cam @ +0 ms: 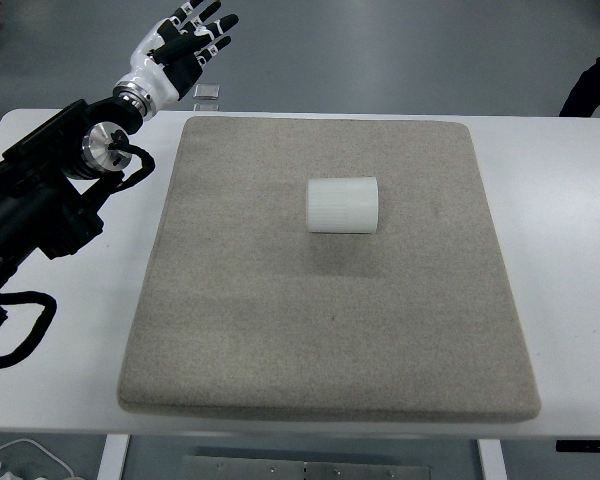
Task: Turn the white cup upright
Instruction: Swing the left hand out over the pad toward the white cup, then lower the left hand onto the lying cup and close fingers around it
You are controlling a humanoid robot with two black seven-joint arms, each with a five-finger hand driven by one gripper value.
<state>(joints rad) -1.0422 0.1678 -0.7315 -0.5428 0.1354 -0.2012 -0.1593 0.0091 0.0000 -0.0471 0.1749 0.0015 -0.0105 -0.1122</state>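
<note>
A white ribbed cup (342, 205) lies on its side on the grey felt mat (320, 340), a little above the mat's middle. My left hand (185, 40) is raised beyond the table's far left corner, fingers spread and holding nothing, well apart from the cup. Its black arm (50, 195) crosses the table's left side. No right arm shows.
The mat covers most of the white table (560, 250). A small square object (208, 92) lies on the floor beyond the far edge, near my left hand. A dark shape (595, 85) shows at the top right corner. Cables (20, 320) hang at the left edge.
</note>
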